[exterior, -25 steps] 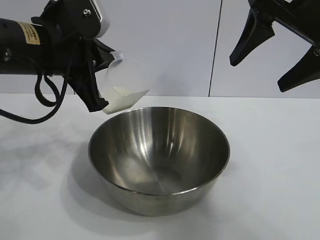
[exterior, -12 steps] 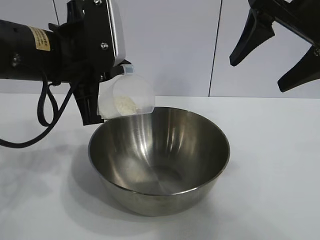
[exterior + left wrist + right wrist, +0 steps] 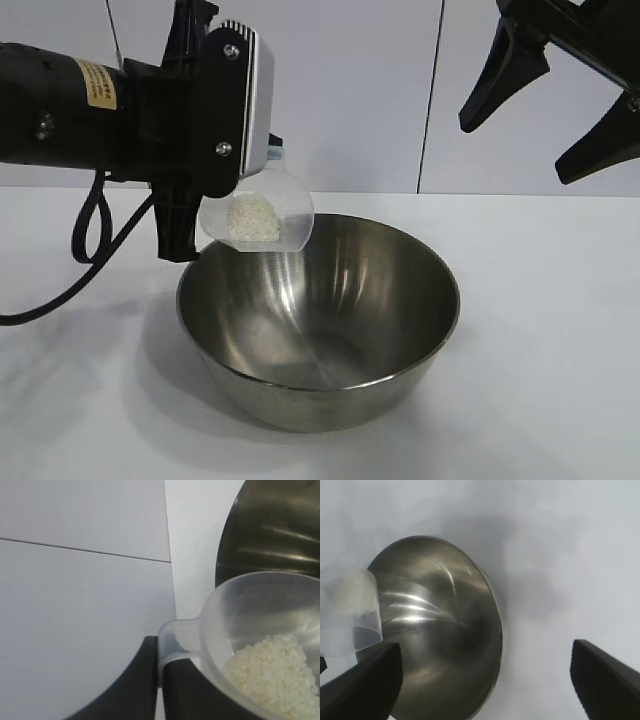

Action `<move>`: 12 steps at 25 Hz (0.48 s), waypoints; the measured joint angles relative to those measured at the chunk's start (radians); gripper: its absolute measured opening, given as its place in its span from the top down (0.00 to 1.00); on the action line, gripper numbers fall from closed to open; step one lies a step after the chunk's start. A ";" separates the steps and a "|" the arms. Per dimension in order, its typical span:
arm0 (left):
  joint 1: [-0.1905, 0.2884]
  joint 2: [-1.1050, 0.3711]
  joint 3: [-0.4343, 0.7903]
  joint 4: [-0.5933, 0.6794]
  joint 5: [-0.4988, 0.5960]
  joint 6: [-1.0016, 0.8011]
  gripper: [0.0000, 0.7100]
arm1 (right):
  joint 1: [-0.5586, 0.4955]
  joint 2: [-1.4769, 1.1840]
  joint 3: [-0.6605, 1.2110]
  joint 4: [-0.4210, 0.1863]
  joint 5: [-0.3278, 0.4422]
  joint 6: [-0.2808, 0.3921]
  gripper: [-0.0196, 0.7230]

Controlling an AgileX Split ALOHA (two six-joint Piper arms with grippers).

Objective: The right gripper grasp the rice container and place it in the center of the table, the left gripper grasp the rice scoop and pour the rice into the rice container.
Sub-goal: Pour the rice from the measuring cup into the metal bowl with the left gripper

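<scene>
The rice container (image 3: 300,300), a wide shiny steel bowl, stands on the white table (image 3: 540,300) at the middle. My left gripper (image 3: 185,240) is shut on the handle of the rice scoop (image 3: 272,212), a clear plastic cup tipped over the bowl's far left rim. The rice (image 3: 252,220) lies heaped inside the cup near its lip. In the left wrist view my left gripper (image 3: 161,655) pinches the handle, with the scoop (image 3: 260,610), the rice (image 3: 270,675) and the bowl (image 3: 270,525) beyond. My right gripper (image 3: 512,152) hangs open, high at the right, above the bowl (image 3: 440,620).
A black cable (image 3: 90,240) loops down from the left arm to the tabletop. Pale wall panels (image 3: 350,90) stand behind the table. Bare table (image 3: 545,555) lies to the right of the bowl.
My left gripper has rolled and shifted right, tipping the scoop further over the bowl's rim; the rice has slid toward the lip. The right arm has not moved.
</scene>
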 joint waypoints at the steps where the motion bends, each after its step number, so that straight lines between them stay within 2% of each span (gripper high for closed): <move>1: 0.000 0.000 0.000 0.010 0.000 0.014 0.99 | 0.000 0.000 0.000 0.000 0.000 0.000 0.12; 12: 0.000 0.000 0.000 0.151 -0.003 0.058 0.99 | 0.000 0.000 0.000 0.000 0.000 0.000 0.12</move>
